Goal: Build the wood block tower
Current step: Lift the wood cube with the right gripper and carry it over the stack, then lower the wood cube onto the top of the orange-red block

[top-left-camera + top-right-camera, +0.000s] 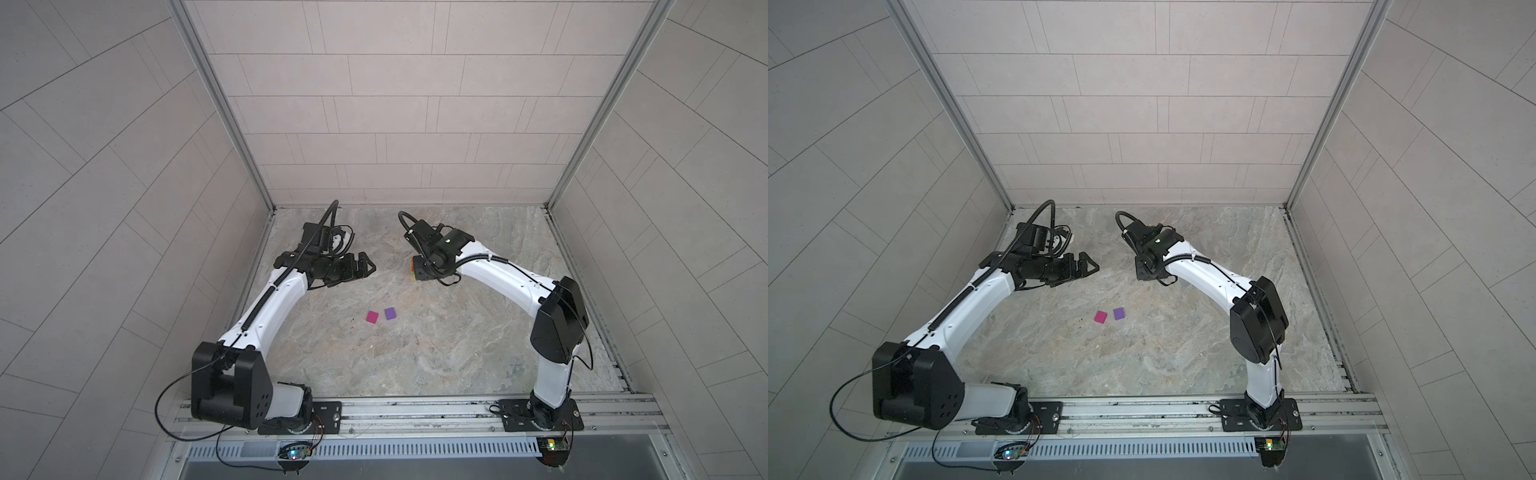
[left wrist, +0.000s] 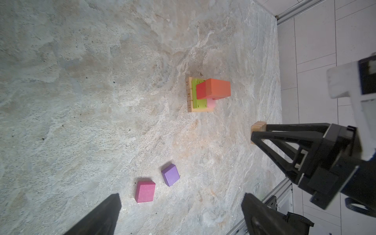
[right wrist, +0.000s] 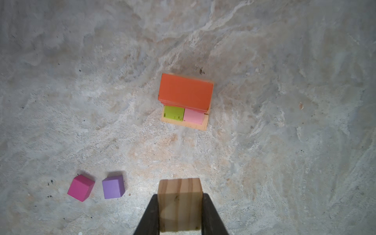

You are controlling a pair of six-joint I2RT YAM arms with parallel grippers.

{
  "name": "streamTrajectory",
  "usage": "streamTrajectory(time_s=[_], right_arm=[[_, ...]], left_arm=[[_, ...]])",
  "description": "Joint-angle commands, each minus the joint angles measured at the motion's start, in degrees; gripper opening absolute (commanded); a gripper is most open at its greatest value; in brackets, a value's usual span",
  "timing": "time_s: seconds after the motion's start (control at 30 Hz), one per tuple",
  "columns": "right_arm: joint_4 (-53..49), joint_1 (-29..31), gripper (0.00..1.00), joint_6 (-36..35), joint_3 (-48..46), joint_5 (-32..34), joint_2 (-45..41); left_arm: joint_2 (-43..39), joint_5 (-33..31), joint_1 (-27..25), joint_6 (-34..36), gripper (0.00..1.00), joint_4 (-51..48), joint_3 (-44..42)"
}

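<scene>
The tower (image 3: 185,93) stands on the stone floor: tan bars below, green (image 3: 174,113) and pink (image 3: 194,116) blocks on them, an orange block on top. My right gripper (image 3: 180,205) hangs just above and beside the tower, shut on a plain tan block (image 3: 180,195). In a top view the right gripper (image 1: 422,274) hides most of the tower. A magenta cube (image 1: 372,317) and a purple cube (image 1: 390,313) lie side by side nearer the front. My left gripper (image 1: 365,266) hovers open and empty, left of the tower.
Tiled walls close the cell at the back and on both sides. An aluminium rail (image 1: 415,409) with both arm bases runs along the front edge. Metal corner posts (image 1: 232,124) rise at the back corners.
</scene>
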Motion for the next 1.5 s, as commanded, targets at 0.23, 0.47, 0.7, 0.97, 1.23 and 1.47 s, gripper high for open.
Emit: streamTrajectory(time_s=[0.23, 0.47, 0.7, 0.97, 1.23, 1.47], right_arm=[[-7.27, -1.58, 0.22, 4.58, 13.28, 2.86, 9.68], [-10.36, -2.39, 0.22, 5.13, 21.01, 4.47, 14.64], [-10.95, -3.06, 0.21, 6.49, 23.88, 5.06, 17.71], [-11.31, -3.96, 0.21, 6.66, 26.78, 4.13, 20.36], [-11.26, -4.41, 0.21, 6.56, 27.54, 4.44, 22.02], [-11.18, -4.41, 0.21, 6.47, 28.42, 4.39, 23.33]], left_arm=[[-0.76, 0.10, 0.38, 0.41, 1.00, -0.91, -0.42], [-0.95, 0.45, 0.38, 0.26, 1.00, -0.76, -0.36], [-0.87, 0.70, 0.46, 0.26, 1.00, -0.59, -0.42], [-0.82, 0.74, 0.42, 0.17, 1.00, -0.50, -0.47], [-0.90, 0.76, 0.42, 0.17, 1.00, -0.39, -0.53], [-0.98, 0.79, 0.46, 0.08, 1.00, -0.32, -0.55]])
